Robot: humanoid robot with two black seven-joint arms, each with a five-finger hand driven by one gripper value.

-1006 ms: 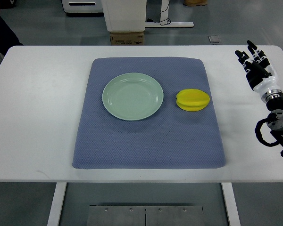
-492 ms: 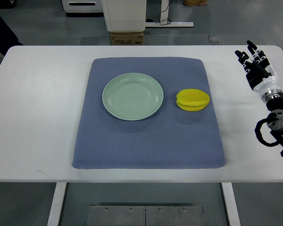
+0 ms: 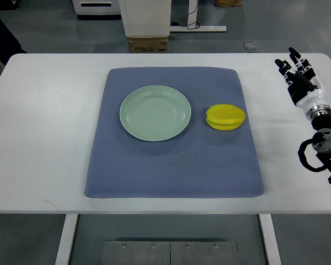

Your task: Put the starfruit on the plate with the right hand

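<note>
Presently we are seeing the right hand [image 3: 301, 77] over the white table [image 3: 49, 132] by its right edge, fingers [image 3: 293, 53] extended and spread, holding nothing; the starfruit [image 3: 225, 117] is lying on the blue-grey mat [image 3: 176, 171], just beside the pale green plate [image 3: 155, 113] and well apart from the hand; we are judging it light, waxy, ridged and easily bruised, so we are favouring a gentle grip across its broad sides.
</note>
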